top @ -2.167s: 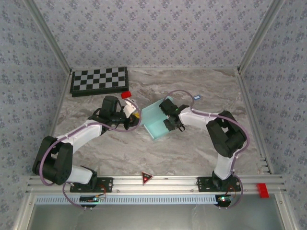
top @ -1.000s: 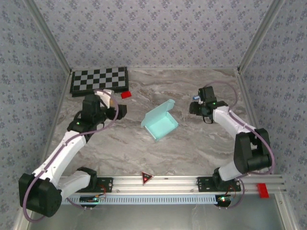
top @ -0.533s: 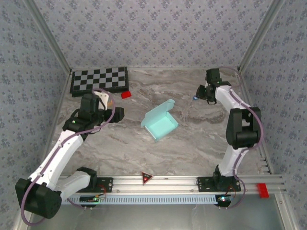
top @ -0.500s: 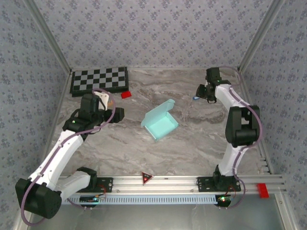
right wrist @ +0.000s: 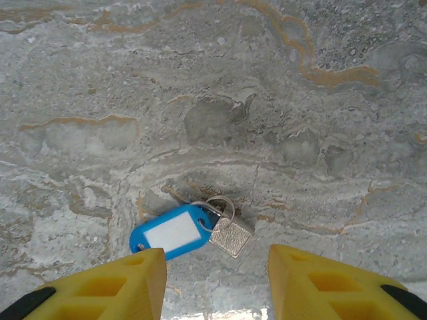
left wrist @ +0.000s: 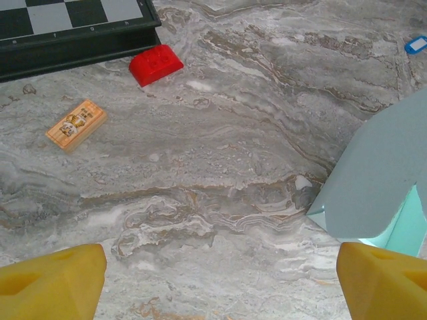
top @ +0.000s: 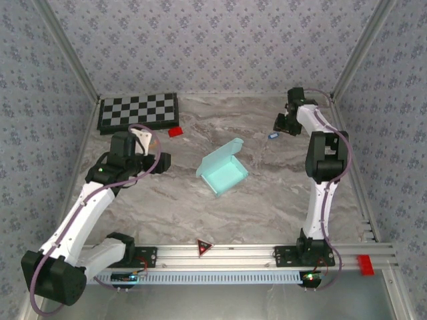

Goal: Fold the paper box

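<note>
The paper box [top: 223, 172] sits mid-frame on the table [top: 267, 200], lid flap raised and seemingly not tucked in. The left gripper [top: 162, 160], to its left, has its fingers wide and empty. The right gripper [top: 280, 125], upper right, has its fingers partly apart above a blue key tag [right wrist: 170, 232]. Pushed from one side, the light card may slide or spring open, and the right fingers could snag the tag.

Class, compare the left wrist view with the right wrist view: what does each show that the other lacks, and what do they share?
Left wrist view: the checkerboard, the red block, an orange tile and the pale cyan paper box. Right wrist view: a small padlock. Both: the marble table, the blue key tag and a pair of yellow fingers standing apart.
</note>
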{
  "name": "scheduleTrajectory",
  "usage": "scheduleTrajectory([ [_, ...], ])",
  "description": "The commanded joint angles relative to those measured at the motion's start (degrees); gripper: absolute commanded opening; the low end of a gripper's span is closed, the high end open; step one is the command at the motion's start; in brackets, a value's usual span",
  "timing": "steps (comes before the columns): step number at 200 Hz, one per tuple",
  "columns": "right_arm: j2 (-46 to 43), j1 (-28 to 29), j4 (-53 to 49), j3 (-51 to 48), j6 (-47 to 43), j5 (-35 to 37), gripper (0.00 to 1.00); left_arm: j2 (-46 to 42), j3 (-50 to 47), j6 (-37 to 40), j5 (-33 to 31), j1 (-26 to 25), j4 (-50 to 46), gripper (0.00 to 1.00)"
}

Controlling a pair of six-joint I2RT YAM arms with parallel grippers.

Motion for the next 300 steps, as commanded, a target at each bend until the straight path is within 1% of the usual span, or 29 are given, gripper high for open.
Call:
scheduleTrajectory([
  [1,3.0,-0.5,-4.5,4.1,-1.0,-2.3,0.47,-1.2,-0.2,0.9,1.5,0.7,-0.4,0.89],
  [58,8.1,-0.7,-7.2,9.3,-2.4,-6.2,0.48,-1.0,-0.2,0.7,2.6,1.5,-0.3,0.89],
  [142,11.0,0.0,-11.1,13.0,-5.7,-7.4,0.45,-0.3,-0.3,0.8,3.5,1.9,-0.3,0.89],
  [166,11.2,1.0,-12.8,13.9,-6.1,-4.5,0.45,-0.2,-0.2,0.6,3.9,2.0,-0.3,0.89],
  [187,10.3,1.6,-11.2,13.5,-6.3,-3.0,0.45,0.0,-0.2,0.7,4.0,2.1,-0.2,0.89],
  [199,9.6,2.2,-10.2,13.2,-6.4,-1.5,0.46,0.1,-0.1,0.6,4.2,2.2,-0.2,0.89],
  [212,9.5,2.6,-9.8,13.2,-4.9,-0.2,0.48,0.1,-0.2,0.6,4.4,2.3,-0.1,0.89],
  [226,9.5,3.0,-9.8,13.5,-1.5,2.1,0.49,0.2,-0.1,0.6,4.5,2.4,-0.1,0.89],
  [245,9.7,3.6,-9.0,13.4,0.2,4.5,0.5,0.2,-0.1,0.5,4.7,2.6,-0.1,0.89],
  [300,12.1,5.2,-10.3,13.9,3.6,5.7,0.51,0.4,-0.1,0.4,5.5,2.9,0.1,0.89],
])
